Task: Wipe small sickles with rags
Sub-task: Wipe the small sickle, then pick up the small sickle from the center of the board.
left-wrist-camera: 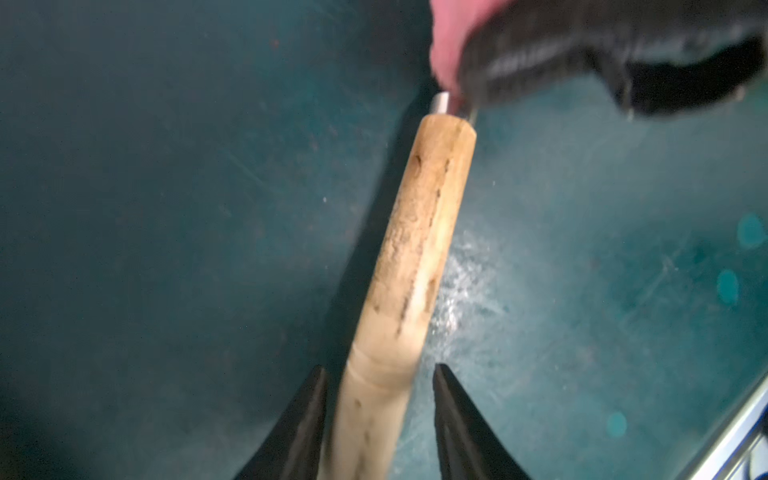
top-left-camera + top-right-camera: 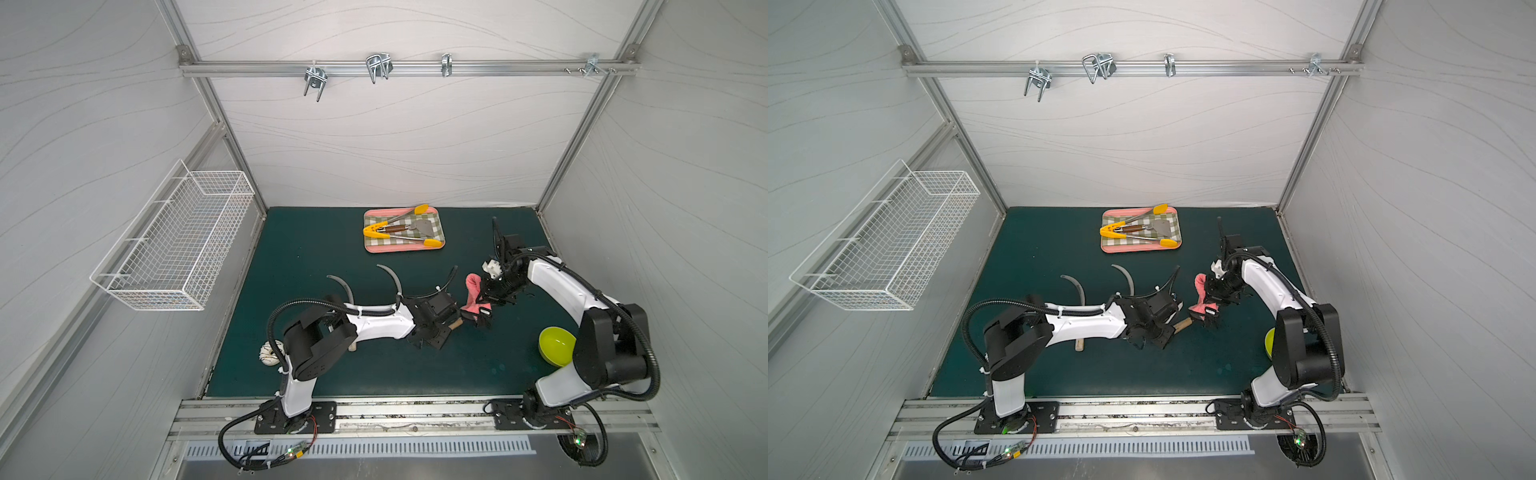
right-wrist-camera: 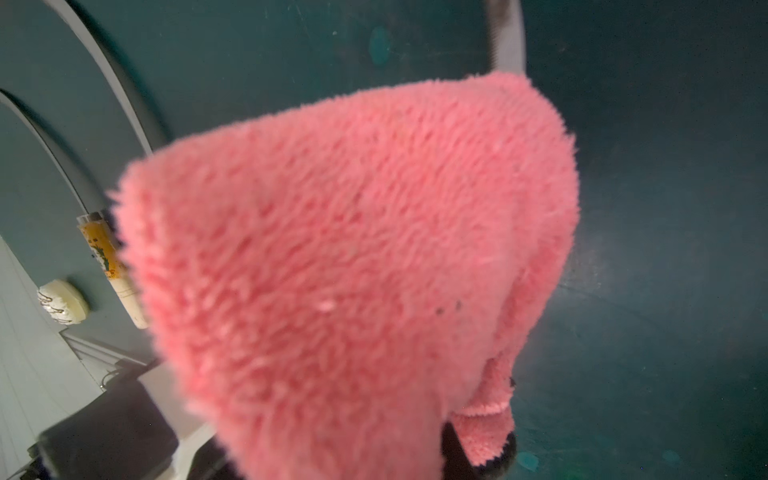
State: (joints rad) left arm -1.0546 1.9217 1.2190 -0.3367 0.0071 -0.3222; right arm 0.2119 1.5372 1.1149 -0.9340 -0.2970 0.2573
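Observation:
In the left wrist view a small sickle's pale wooden handle lies on the green mat, between the fingers of my left gripper. The jaws stand open with a gap on each side. The far end of the handle runs under the rag. My right gripper is shut on that pink fuzzy rag, which drapes over this sickle's blade. Two more sickles show their curved blades beyond my left arm. One has an orange label band.
A pink-rimmed checked tray with yellow-tipped tongs and a spatula sits at the back. A green bowl stands by my right arm, and a white round object lies near my left arm's base. A wire basket hangs on the left wall.

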